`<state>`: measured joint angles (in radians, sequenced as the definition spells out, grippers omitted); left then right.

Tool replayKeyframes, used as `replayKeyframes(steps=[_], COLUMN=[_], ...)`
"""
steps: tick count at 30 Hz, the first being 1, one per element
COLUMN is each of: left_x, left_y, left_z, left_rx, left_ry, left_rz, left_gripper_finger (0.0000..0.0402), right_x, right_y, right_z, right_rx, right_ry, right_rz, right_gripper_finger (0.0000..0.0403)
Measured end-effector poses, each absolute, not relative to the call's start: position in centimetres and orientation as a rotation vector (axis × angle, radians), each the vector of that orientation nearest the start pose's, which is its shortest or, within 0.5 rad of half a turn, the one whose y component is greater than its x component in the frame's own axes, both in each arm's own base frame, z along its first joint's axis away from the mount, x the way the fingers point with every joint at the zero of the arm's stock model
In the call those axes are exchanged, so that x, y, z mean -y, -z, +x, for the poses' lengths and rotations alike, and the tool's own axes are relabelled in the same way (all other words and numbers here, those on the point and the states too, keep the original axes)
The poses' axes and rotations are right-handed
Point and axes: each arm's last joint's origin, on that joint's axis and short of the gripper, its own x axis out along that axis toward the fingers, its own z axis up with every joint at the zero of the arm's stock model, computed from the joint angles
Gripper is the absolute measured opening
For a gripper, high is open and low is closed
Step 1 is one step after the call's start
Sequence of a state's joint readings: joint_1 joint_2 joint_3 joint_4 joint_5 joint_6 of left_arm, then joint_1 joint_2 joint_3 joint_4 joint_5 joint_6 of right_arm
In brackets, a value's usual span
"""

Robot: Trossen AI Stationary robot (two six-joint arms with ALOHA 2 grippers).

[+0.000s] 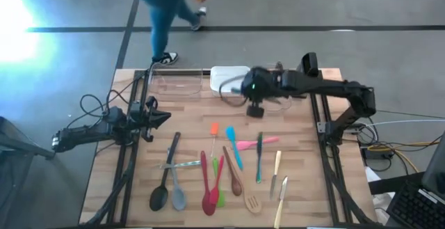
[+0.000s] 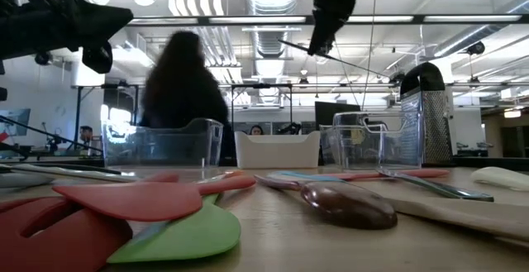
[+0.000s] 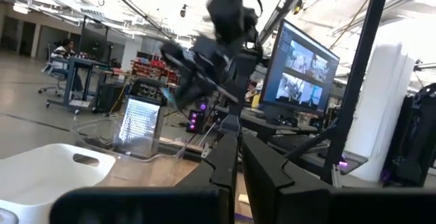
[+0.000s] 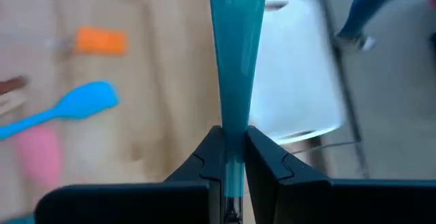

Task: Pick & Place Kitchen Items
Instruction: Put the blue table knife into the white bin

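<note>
Leftmost, the left end effector (image 1: 154, 115) waits at the table's left edge with its fingers pressed together and nothing between them. Moving right, the utensils still to be sorted lie spread on the wooden table (image 1: 306, 187): a black spoon (image 1: 161, 187) and a grey spoon (image 1: 176, 191), two red spoons (image 1: 208, 191), a brown wooden spoon (image 1: 233, 173), an orange spatula (image 1: 214, 130), a blue spatula (image 1: 233, 147), a pink spatula (image 1: 256, 143), and cream-handled cutlery (image 1: 278, 180) nearest the right side. At the far edge stand a clear tub (image 1: 177, 83) and a white tub (image 1: 226, 78).

Further right, the right end effector (image 4: 231, 146) is raised above the table near the tubs, clamped on the slim teal handle of a utensil (image 4: 235, 54), which juts out toward the white tub in the right wrist view. This looks like the carry step of one pick-and-place cycle. I judge the next move calls for bringing the handle over a tub's opening, lowering, then releasing; which tub is meant I cannot tell.

Beyond the table lies grey floor, where a person (image 1: 170, 6) in jeans walks past; the room behind shows desks and monitors under bright ceiling lights.
</note>
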<state>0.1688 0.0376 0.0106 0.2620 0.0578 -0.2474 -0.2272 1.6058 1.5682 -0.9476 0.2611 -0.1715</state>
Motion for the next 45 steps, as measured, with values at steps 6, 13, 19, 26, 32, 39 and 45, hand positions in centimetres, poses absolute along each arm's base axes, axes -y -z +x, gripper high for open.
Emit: replayKeyframes(steps=[6,13,19,26,32,39,45], left_x=[-1.5,-1.5,-1.5,-1.5,-1.5,-1.5,-1.6], left_y=[-18.9,-18.9,-18.8,-18.8,-18.8,-18.8,-18.7], left_z=[9.6,9.6,9.6,9.6,9.6,9.6,9.6], left_rx=[0.244,0.242,0.232,0.232,0.232,0.225,0.223], left_ry=[-0.085,-0.087,-0.089,-0.09,-0.111,-0.118,-0.121], left_rz=[-0.191,-0.174,-0.164,-0.159,-0.133,-0.131,-0.129], left_gripper_finger=[0.0026,0.0026,0.0026,0.0026,0.0026,0.0026,0.0026], right_x=[12.3,16.1,19.1,22.0,23.5,24.0,22.6], right_y=[-35.3,-35.0,-32.8,-28.7,-25.1,-23.9,-24.2], right_z=[33.1,36.5,39.3,41.3,42.0,42.8,44.3], right_rx=[-1.002,-1.04,-1.208,-1.388,-1.488,-1.527,-1.456], right_ry=[0.389,0.321,0.255,0.244,0.223,0.242,0.215], right_rz=[-0.21,-0.29,-0.317,-0.43,-0.447,-0.573,-0.661], right_gripper_finger=[0.0022,0.0022,0.0022,0.0022,0.0022,0.0022,0.0022])
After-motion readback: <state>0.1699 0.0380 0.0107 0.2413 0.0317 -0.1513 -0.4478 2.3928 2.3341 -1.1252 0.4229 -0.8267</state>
